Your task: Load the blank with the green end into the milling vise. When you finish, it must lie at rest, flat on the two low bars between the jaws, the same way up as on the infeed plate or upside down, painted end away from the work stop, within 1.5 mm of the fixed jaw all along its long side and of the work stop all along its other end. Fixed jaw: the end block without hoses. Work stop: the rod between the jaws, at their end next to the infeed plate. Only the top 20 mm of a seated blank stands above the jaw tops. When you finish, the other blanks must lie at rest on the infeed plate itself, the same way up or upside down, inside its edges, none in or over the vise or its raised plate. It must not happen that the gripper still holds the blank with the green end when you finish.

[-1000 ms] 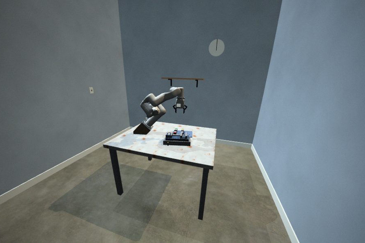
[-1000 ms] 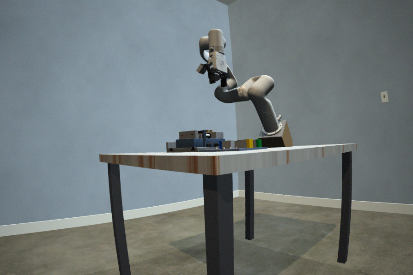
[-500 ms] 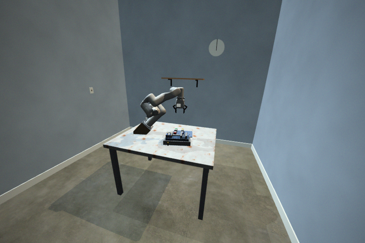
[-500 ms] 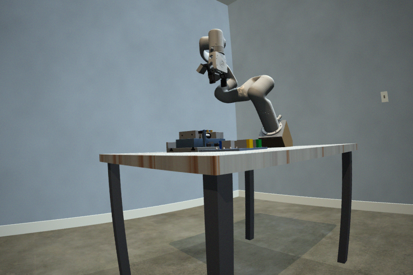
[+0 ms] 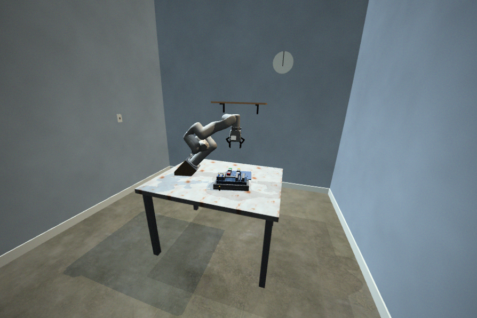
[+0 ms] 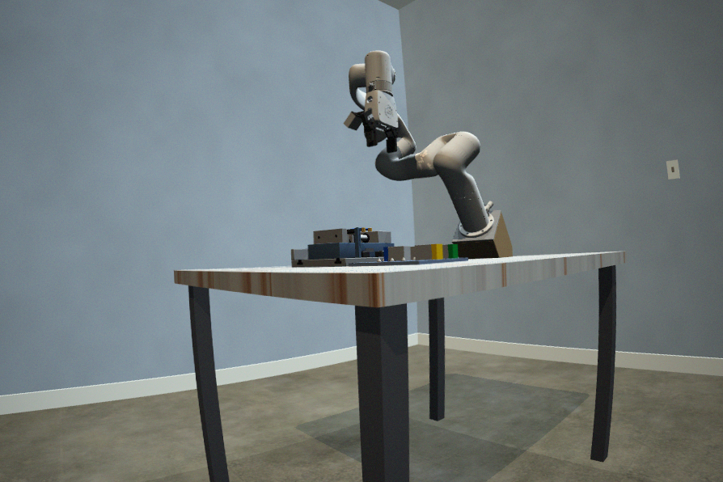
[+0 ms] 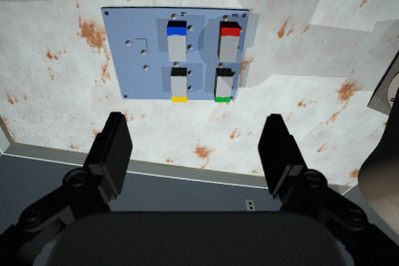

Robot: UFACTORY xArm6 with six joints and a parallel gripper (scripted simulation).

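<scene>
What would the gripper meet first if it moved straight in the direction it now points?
Probably the bare table top just short of the infeed plate; the open gripper hangs high above, so depth is uncertain.

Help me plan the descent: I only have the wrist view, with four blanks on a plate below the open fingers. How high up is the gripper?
Observer: High. In the exterior view the gripper hangs well above the table, open and empty, nowhere near the blanks.
Operator: And the vise? It's outside my picture.
Observer: The vise stands on the side of the infeed plate away from the arm's base. The green-ended blank lies at the plate's end nearest that base, so it has to travel across the plate to reach the jaws.
</scene>
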